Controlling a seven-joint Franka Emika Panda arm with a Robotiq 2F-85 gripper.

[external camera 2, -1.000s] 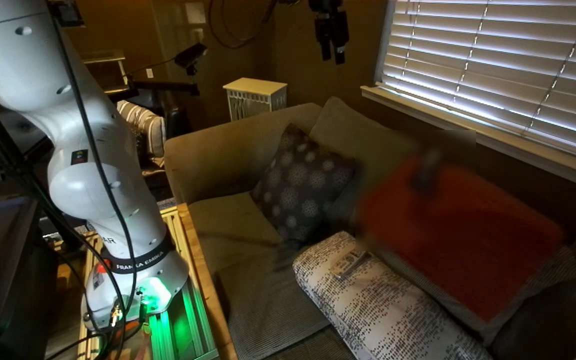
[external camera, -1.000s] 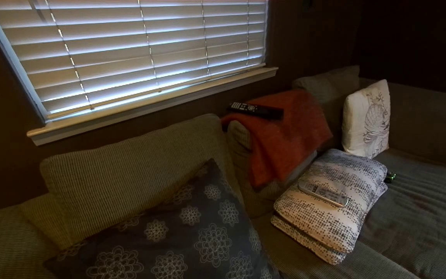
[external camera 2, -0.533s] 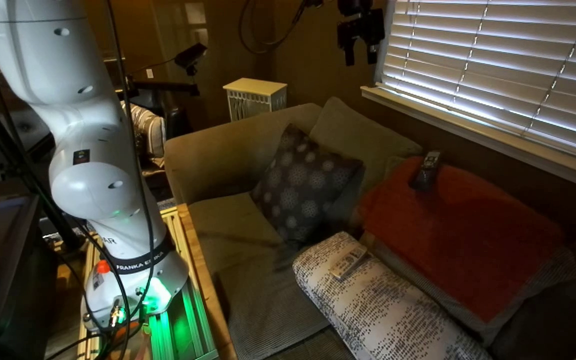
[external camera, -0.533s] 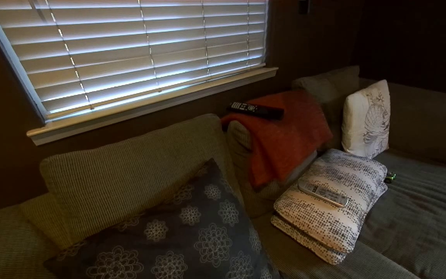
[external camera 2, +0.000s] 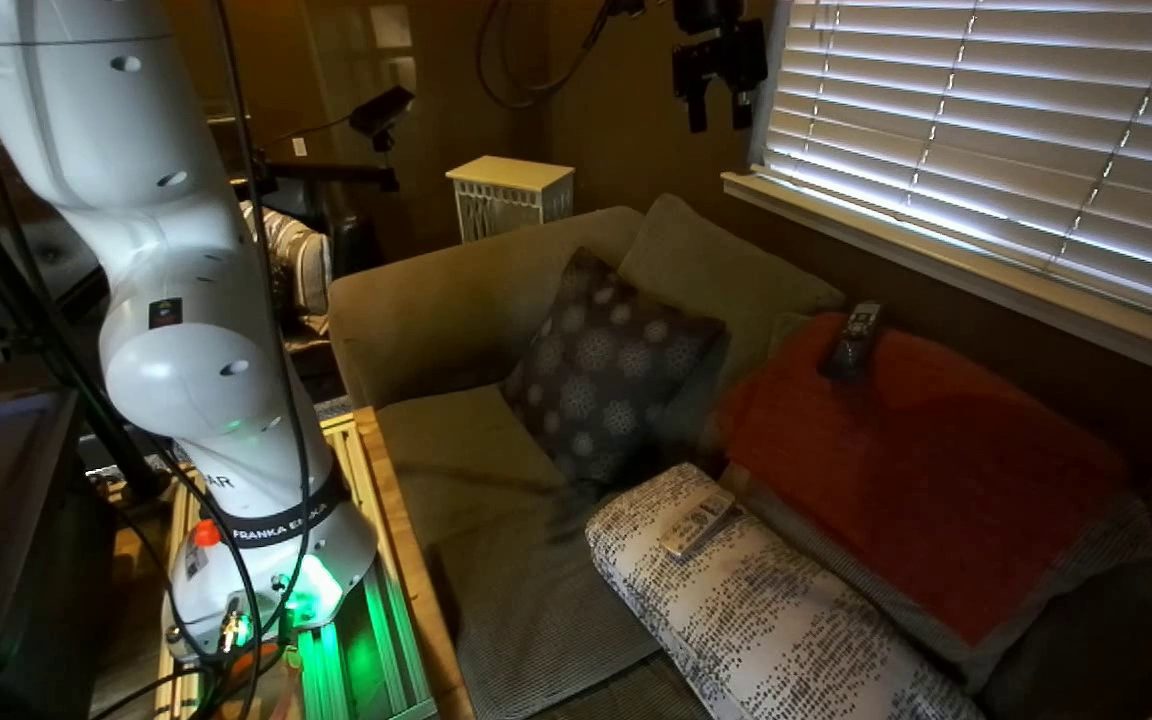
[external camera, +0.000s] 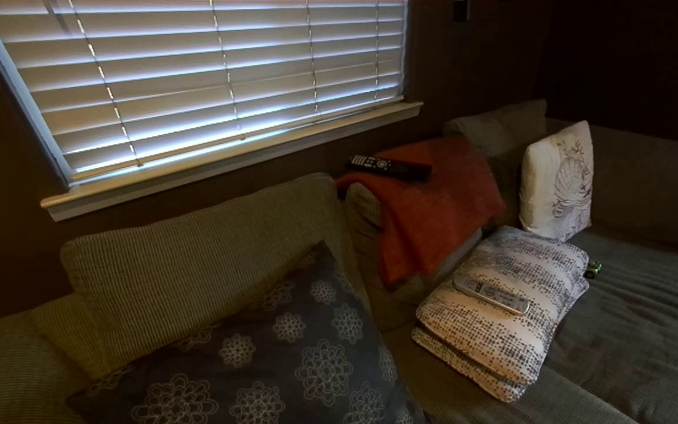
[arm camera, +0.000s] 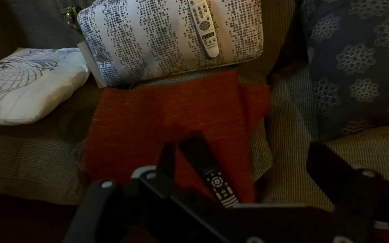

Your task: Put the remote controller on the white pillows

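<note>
The black remote controller (external camera: 389, 168) lies on the orange-red blanket draped over the sofa back; both exterior views show it. Two white pillows (external camera: 492, 347) with grey dotted bands are stacked on the seat, and a pale grey remote (external camera 2: 698, 524) rests on the upper one. High above the sofa, near the window's edge, my gripper (external camera 2: 721, 122) hangs open and empty. From the wrist view, the black remote (arm camera: 201, 155) appears far below, between my spread fingers and closer to the left one; its lower end is hidden by the gripper body.
The orange-red blanket (external camera 2: 936, 470) covers part of the sofa back. A dark flower-patterned cushion (external camera 2: 606, 370) leans in the corner, and a white printed cushion (external camera: 557, 182) stands beyond the pillows. The window sill (external camera: 245, 159) runs just behind the sofa back.
Over the last second, my gripper has shifted right in an exterior view, toward the window, and the arm has swung with it. In the last half second it has barely moved. Both remotes stay put.
</note>
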